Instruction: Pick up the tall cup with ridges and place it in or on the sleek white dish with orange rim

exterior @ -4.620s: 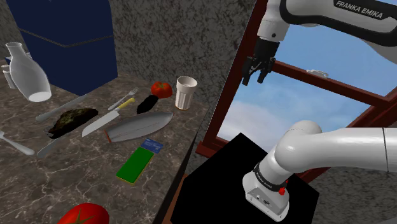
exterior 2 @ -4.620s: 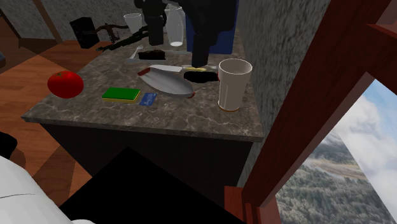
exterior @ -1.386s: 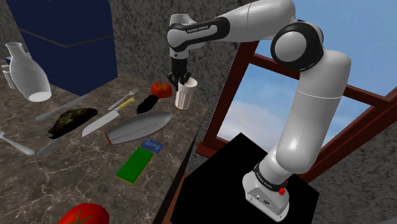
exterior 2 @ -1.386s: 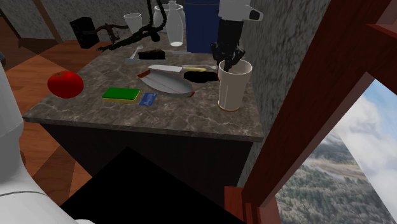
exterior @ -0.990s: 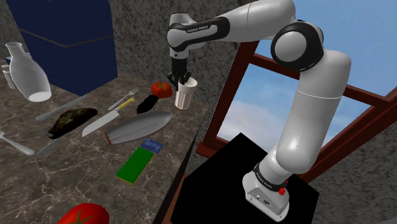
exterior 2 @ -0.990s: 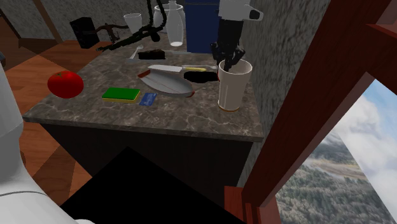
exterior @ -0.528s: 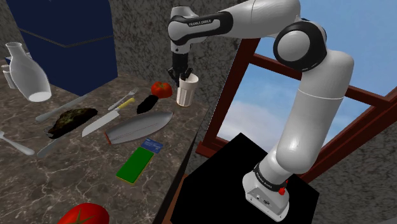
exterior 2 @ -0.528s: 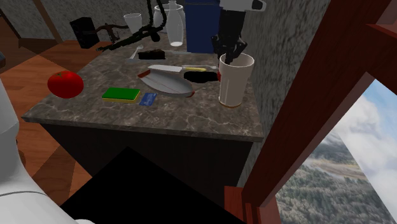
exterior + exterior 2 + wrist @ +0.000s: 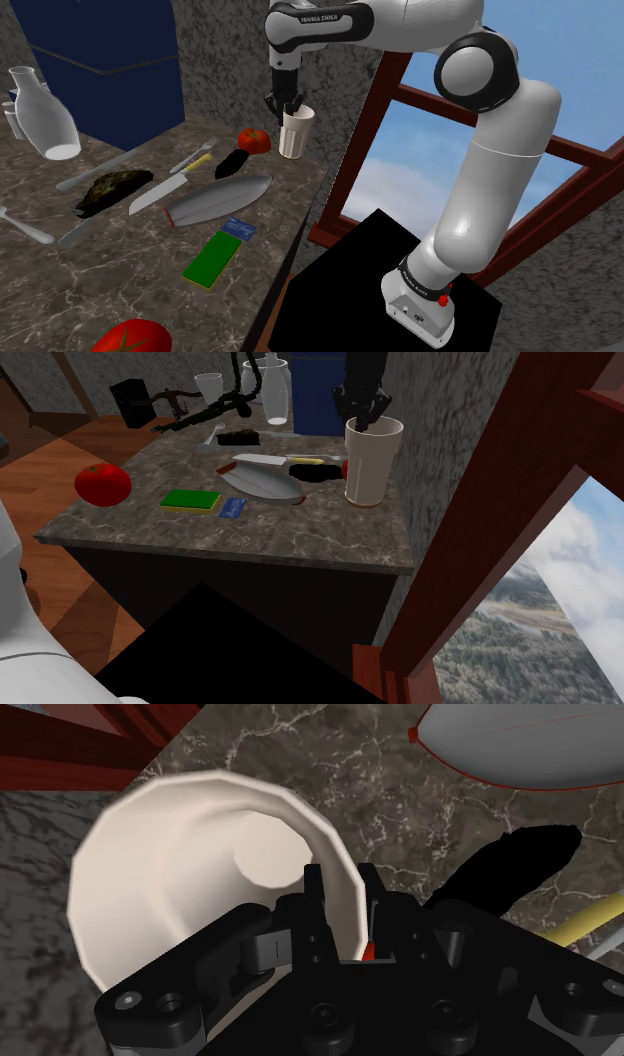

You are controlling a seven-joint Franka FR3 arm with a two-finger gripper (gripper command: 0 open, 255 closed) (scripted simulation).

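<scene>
While the black two-finger tool (image 9: 288, 108) hangs at the back corner of the dark marbled tabletop (image 9: 70, 290), I see it pinched narrow on the rim of the tall off-white cup (image 9: 295, 135). In the wrist view one finger (image 9: 315, 899) sits inside the mouth of the cup (image 9: 190, 874) and the other presses the outside of the wall, so the tool (image 9: 342, 904) holds the cup by its lip. From the second exterior view the tool (image 9: 360, 410) comes straight down onto the far side of the cup (image 9: 372, 464), which stands upright close to the grey speckled wall (image 9: 230, 70). Its base looks just clear of the stone, though I cannot be sure.

Nearer the camera in the shoulder view lies the oval white dish with an orange-red rim (image 9: 225, 198), flat on the tabletop and well apart from the cup. Between them are a small red tomato (image 9: 253, 140) and a black elongated vegetable (image 9: 232, 162). Beside the dish rests a steel knife with a yellow handle (image 9: 165, 190). A blue card (image 9: 238, 229), a green sponge (image 9: 212, 260) and a large red tomato (image 9: 130, 338) lie closer to the front edge.
</scene>
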